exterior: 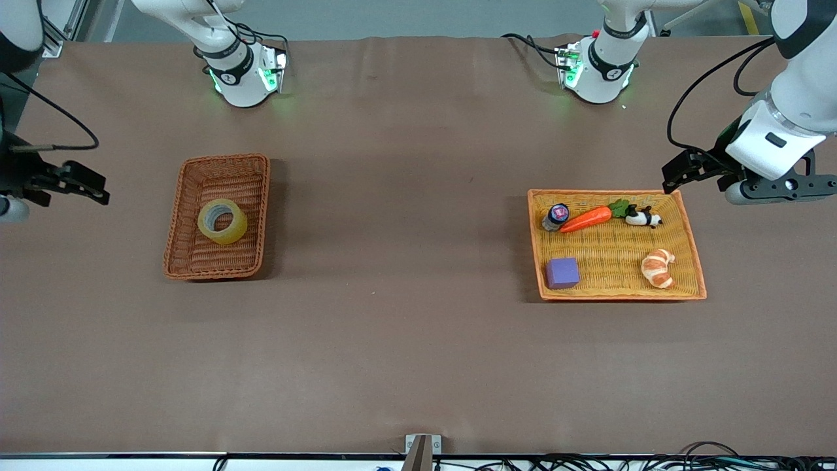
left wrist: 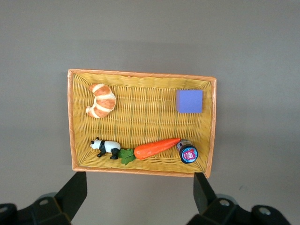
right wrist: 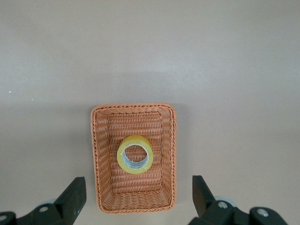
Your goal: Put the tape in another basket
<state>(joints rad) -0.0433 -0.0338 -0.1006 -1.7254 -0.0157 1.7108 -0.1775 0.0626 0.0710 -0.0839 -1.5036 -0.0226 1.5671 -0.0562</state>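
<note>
The tape (exterior: 222, 221), a translucent yellowish ring, lies flat inside the reddish-brown wicker basket (exterior: 175, 226) toward the right arm's end of the table. In the right wrist view the tape (right wrist: 135, 154) sits in the middle of the basket (right wrist: 95, 159). My right gripper (exterior: 98, 187) is open and empty, high up beside the basket at the table's end; its own view shows it (right wrist: 138, 185) far above the basket. My left gripper (exterior: 673, 173) is open and empty, high over the table by the orange-yellow tray's edge, as its own view (left wrist: 139, 185) shows.
The wide orange-yellow woven tray (exterior: 621, 297) toward the left arm's end holds a purple cube (exterior: 562, 273), a croissant (exterior: 658, 267), a carrot (exterior: 586, 219), a panda figure (exterior: 644, 218) and a small bottle (exterior: 556, 216). Bare brown tabletop lies between basket and tray.
</note>
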